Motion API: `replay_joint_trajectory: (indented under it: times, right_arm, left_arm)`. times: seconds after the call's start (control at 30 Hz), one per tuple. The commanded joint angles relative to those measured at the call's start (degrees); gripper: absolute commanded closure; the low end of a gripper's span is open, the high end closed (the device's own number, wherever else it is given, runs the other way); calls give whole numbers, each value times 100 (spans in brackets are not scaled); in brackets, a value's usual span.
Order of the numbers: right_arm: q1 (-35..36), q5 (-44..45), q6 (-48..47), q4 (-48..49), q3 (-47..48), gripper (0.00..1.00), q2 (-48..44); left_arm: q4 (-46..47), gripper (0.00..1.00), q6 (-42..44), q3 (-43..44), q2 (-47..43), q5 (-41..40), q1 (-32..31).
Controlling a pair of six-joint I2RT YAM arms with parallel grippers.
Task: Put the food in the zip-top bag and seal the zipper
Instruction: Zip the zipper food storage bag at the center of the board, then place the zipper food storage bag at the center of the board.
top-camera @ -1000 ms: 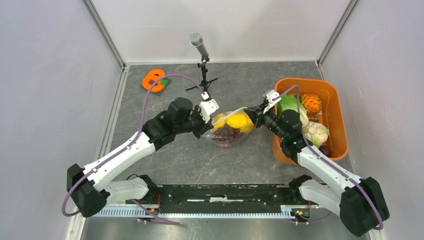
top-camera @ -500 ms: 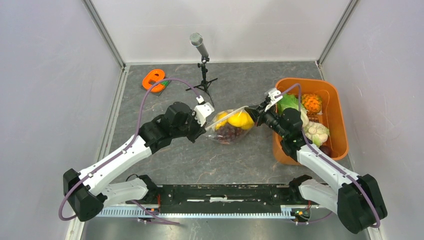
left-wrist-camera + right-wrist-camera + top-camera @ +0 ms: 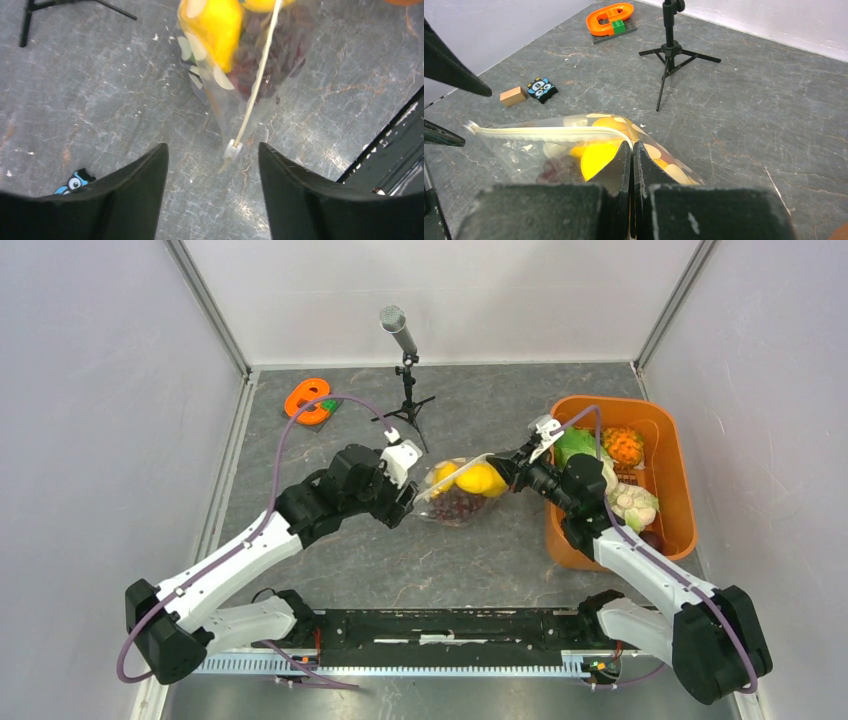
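left gripper (image 3: 212, 155): jaws wide apart. The near end of the bag's zipper sits in the gap and touches neither finger, so it's holding nothing.
zip-top bag (image 3: 455, 495): mid-table, strung between the two grippers with the zipper edge on top. Honestly can't tell if the bottom rests on the table (image 3: 400, 560).
in the bag: yellow fruit (image 3: 480, 480) up top and a dark grape bunch (image 3: 458, 506) under it, all behind the dotted plastic.
zipper (image 3: 549, 132): pale strip running as one line along the mouth. The little slider (image 3: 232, 149) is at the end by the left gripper. Can't say if it's sealed all the way.
right gripper (image 3: 632, 150): pinched tight on the other end of the zip-top bag, right where the zipper strip ends.
orange tub (image 3: 680, 455): just right of the bag, beside the right arm.
in the tub: green lettuce (image 3: 574, 446), orange pineapple (image 3: 624, 446), and a pale cauliflower-looking piece (image 3: 636, 506) nearer the front.
further back: owl block (image 3: 542, 89) next to a wooden block (image 3: 514, 96), then an orange ring toy (image 3: 306, 400) and a mic stand (image 3: 406, 375).
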Motion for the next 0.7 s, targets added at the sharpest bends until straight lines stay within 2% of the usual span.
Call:
replay_joint_trajectory:
  times: [0.0,0.07,0.23,0.43,0.53,0.67]
  right_arm:
    - [-22,-161,16,291,355,100,-103]
    - [-22,9,-44,190,494,100,-133]
    - [-22,-223,-213,-372,1393,100,301]
    - [-22,-93,18,-196,2027,100,744]
    - [-9,-311,103,-251,2419,100,1009]
    - [411,-766,-244,-601,2478,100,1086]
  left_arm:
    - [632,12,-424,-53,-544,-560,43]
    - [741,0,-657,-94,-736,-782,93]
    - [820,0,-991,-163,-1067,-1159,251]
    - [992,0,-1455,-456,-1533,-1752,419]
    - [1088,0,-1596,-583,-1795,-2077,455]
    - [1184,0,-1666,-708,-2108,-2465,471]
